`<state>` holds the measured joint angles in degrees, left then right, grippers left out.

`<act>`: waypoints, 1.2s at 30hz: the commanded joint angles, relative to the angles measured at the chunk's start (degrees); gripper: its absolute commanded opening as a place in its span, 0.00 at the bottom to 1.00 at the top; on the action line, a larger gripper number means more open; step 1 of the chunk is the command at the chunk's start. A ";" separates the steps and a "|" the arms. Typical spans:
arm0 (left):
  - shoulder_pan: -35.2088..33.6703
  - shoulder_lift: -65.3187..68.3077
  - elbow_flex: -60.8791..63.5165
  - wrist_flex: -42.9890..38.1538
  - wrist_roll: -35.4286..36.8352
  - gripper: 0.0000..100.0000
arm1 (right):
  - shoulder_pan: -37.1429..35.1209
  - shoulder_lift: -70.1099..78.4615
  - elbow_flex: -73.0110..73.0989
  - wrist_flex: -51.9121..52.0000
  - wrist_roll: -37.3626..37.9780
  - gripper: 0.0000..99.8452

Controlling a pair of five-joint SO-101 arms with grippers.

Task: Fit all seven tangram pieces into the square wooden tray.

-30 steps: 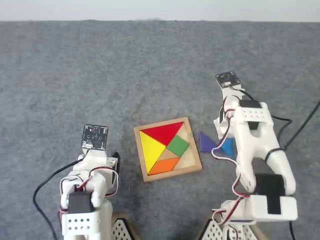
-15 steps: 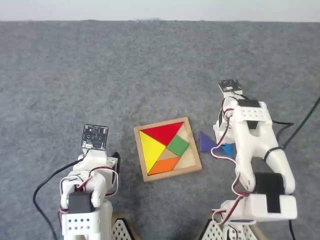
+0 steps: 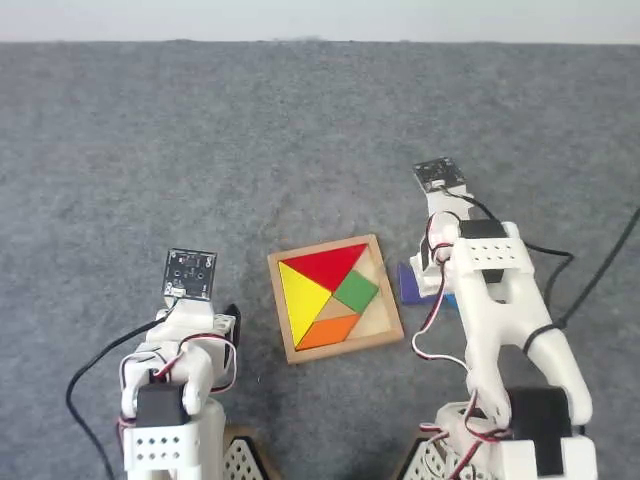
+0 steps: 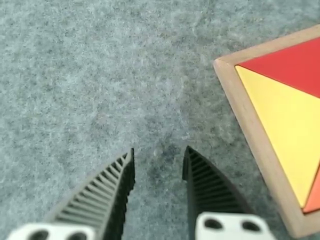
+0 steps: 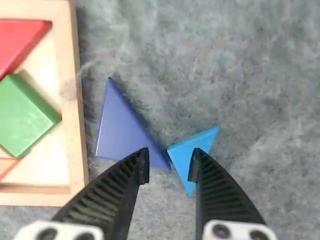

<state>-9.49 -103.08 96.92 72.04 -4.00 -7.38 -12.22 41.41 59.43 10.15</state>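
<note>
The square wooden tray [image 3: 322, 247] lies between the arms and holds several pieces, among them a red triangle [image 3: 325, 265], a yellow triangle [image 3: 298, 298] and a green square [image 3: 356, 291]. On the carpet just right of it lie a dark blue triangle [image 5: 122, 129] and a smaller light blue triangle [image 5: 192, 150], touching at their corners. My right gripper [image 5: 169, 157] is open, hovering over the spot where the two triangles meet. In the high view the right arm [image 3: 480, 260] covers most of the light blue piece. To the left of the tray, my left gripper [image 4: 157, 162] stands open over bare carpet.
Grey carpet covers the whole table. The tray's rim [image 5: 77, 125] runs close beside the dark blue triangle. A corner of the tray [image 4: 245, 107] lies a short way from the left gripper. Cables trail from both arms near the front edge.
The right arm has swung left toward the tray and now sits over the two blue triangles, hiding most of the light blue one. The left arm has not moved.
</note>
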 commanded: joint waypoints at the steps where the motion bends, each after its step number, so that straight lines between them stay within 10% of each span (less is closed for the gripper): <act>1: 0.18 -1.58 -0.48 0.53 -0.35 0.15 | 3.03 -2.86 -0.44 -0.31 -2.29 0.19; 36: 0.18 -1.58 -0.48 0.53 -0.35 0.15 | 10.59 12.79 -8.70 -1.89 -3.69 0.16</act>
<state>-9.41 -103.08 96.92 72.04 -4.00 -0.97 0.18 35.87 59.43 6.73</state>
